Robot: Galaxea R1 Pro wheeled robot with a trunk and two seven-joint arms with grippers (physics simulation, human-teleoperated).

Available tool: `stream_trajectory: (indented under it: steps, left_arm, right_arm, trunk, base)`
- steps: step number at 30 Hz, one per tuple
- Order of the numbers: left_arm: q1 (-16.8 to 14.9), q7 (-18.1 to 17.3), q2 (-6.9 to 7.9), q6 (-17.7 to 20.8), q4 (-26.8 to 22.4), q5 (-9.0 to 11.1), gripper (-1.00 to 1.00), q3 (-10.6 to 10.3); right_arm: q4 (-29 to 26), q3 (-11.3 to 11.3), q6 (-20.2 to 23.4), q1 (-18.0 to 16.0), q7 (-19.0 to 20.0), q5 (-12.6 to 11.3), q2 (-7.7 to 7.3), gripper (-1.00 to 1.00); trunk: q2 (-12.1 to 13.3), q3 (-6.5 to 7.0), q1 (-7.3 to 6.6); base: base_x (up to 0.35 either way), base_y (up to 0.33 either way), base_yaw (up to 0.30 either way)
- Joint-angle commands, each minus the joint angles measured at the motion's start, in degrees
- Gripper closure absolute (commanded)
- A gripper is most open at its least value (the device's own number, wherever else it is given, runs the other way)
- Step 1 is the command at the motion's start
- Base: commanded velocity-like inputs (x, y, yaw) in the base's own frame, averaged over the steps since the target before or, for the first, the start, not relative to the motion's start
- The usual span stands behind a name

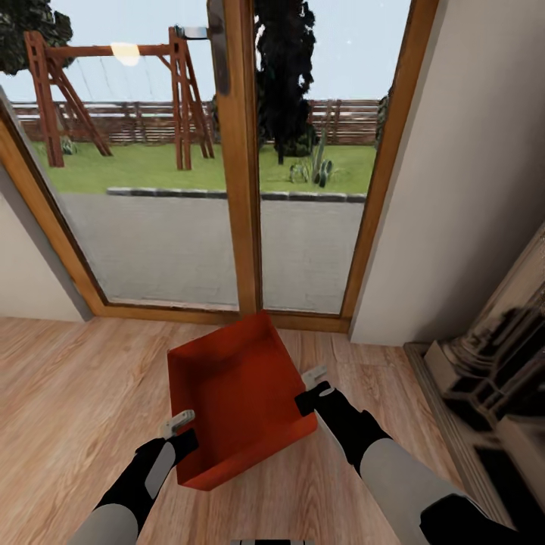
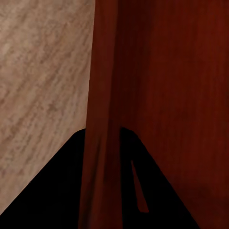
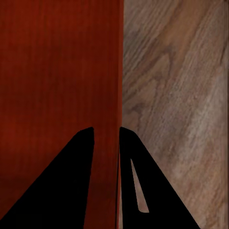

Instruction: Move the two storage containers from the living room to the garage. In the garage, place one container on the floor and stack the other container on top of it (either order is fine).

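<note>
Container: a shallow rectangular orange-red open-top storage container (image 1: 236, 397) is held up over the light wood-plank floor (image 1: 68, 393), tilted, its far corner pointing at the wood-framed glass doors (image 1: 242, 163).
Left gripper: the left gripper (image 1: 180, 430) sits on the container's left wall near the corner closest to the robot. In the left wrist view its dark fingers (image 2: 71, 191) stand either side of the thin red wall (image 2: 100, 119), clamped on it.
Right gripper: the right gripper (image 1: 316, 384) sits on the opposite wall. In the right wrist view its fingers (image 3: 71, 186) pinch the wall (image 3: 107, 95) the same way.
Key relation: the container lies between the two arms, long axis running away from the robot towards the doors; both arms are equally near.
Surroundings: beyond the doors are a paved strip, lawn and a wooden swing frame (image 1: 113, 98). A beige wall (image 1: 469, 166) stands to the right of the doors.
Task stage: judging by the wood floor, this is the living room, so the carry to the garage remains.
</note>
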Motion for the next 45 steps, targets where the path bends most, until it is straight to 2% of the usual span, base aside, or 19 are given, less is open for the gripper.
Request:
stream_trajectory:
  steps: [1,11,15,35,36,38,45]
  left_arm:
    - [0.0,0.6,-0.01,0.4,0.0,0.6,1.00,0.1]
    - [0.0,0.7,-0.01,0.6,-0.1,0.5,1.00,0.0]
    - [0.0,0.7,-0.01,0.7,0.0,0.6,1.00,-2.2]
    - [0.0,0.8,0.08,0.9,0.0,0.5,1.00,-2.3]
    - [0.3,0.5,0.48,0.4,0.1,0.7,1.00,-0.6]
    - [0.8,0.4,0.90,0.5,0.8,1.2,1.00,-0.8]
    - [1.9,0.2,0.98,0.8,3.0,0.7,1.00,-0.4]
  right_arm:
    - [-0.2,0.2,0.2,0.0,0.0,1.5,-0.01,1.00]
    - [-0.3,0.3,-0.4,0.0,-0.1,1.8,0.05,1.00]
    - [-0.3,0.4,-0.9,0.0,-0.1,1.7,0.07,1.00]
    - [-0.3,0.4,-1.1,0.0,0.1,1.7,0.27,1.00]
    - [0.1,0.2,0.6,0.4,0.3,1.5,0.49,1.00]
    - [0.8,-0.5,0.0,1.0,0.3,1.5,0.44,1.00]
    - [2.1,-1.9,0.1,3.4,0.3,1.6,0.62,1.00]
  trunk:
    - [0.0,0.18,-0.03]
    - [3.6,2.02,-2.04]
    - [5.2,2.73,-2.91]
    - [13.2,6.32,-7.31]
    - [13.2,6.32,-7.30]
    - [13.2,6.32,-7.30]
    - [13.2,6.32,-7.30]
  base:
    - [0.000,0.000,0.000]
    - [0.000,0.000,0.000]
    - [0.000,0.000,0.000]
    - [0.000,0.000,0.000]
    - [0.000,0.000,0.000]
    - [0.000,0.000,0.000]
    - [0.000,0.000,0.000]
